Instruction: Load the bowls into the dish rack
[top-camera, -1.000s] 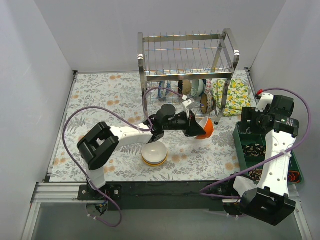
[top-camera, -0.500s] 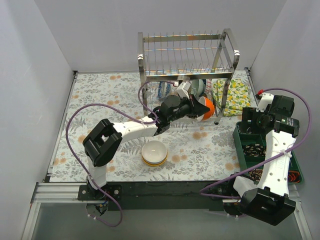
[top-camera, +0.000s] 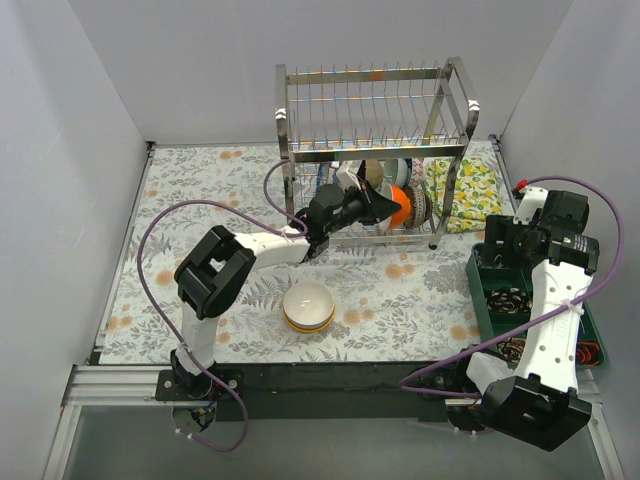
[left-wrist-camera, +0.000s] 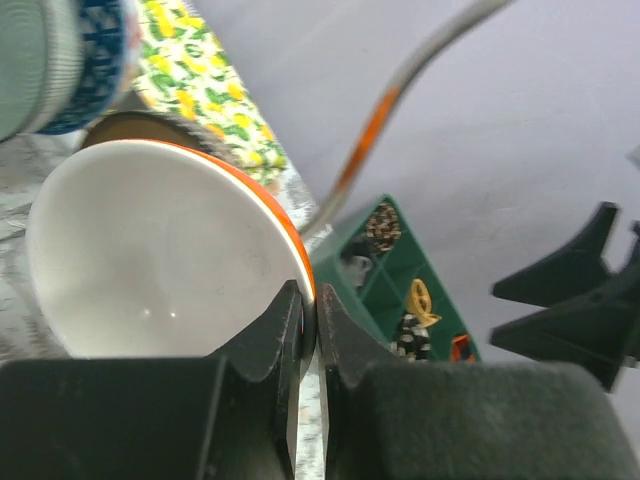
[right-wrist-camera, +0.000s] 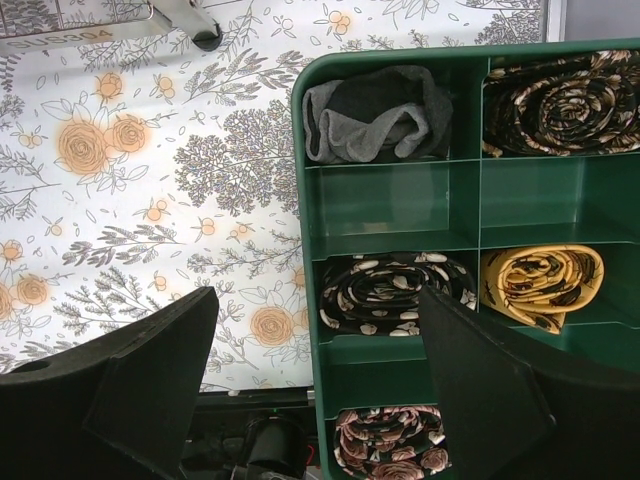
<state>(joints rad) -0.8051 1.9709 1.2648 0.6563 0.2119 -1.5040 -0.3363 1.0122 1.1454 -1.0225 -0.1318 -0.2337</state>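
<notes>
My left gripper (top-camera: 383, 204) reaches into the lower tier of the steel dish rack (top-camera: 372, 85) and is shut on the rim of an orange bowl (top-camera: 399, 203). In the left wrist view my gripper (left-wrist-camera: 308, 322) pinches that bowl (left-wrist-camera: 150, 260), white inside with an orange outside. A blue-patterned bowl (left-wrist-camera: 95, 50) and a brown bowl (left-wrist-camera: 135, 128) stand beside it in the rack. A yellow-and-white bowl (top-camera: 308, 305) sits upright on the floral mat in front. My right gripper (right-wrist-camera: 320, 375) is open and empty above the green tray.
The green compartment tray (top-camera: 488, 300) with rolled ties stands at the right (right-wrist-camera: 395, 205). A yellow lemon-print cloth (top-camera: 465, 192) lies right of the rack. White walls enclose the table on three sides. The rack's upper tier holds nothing.
My left gripper has carried the orange bowl up and back from over the mat into the rack's lower tier among the other bowls. The right arm has not moved.
</notes>
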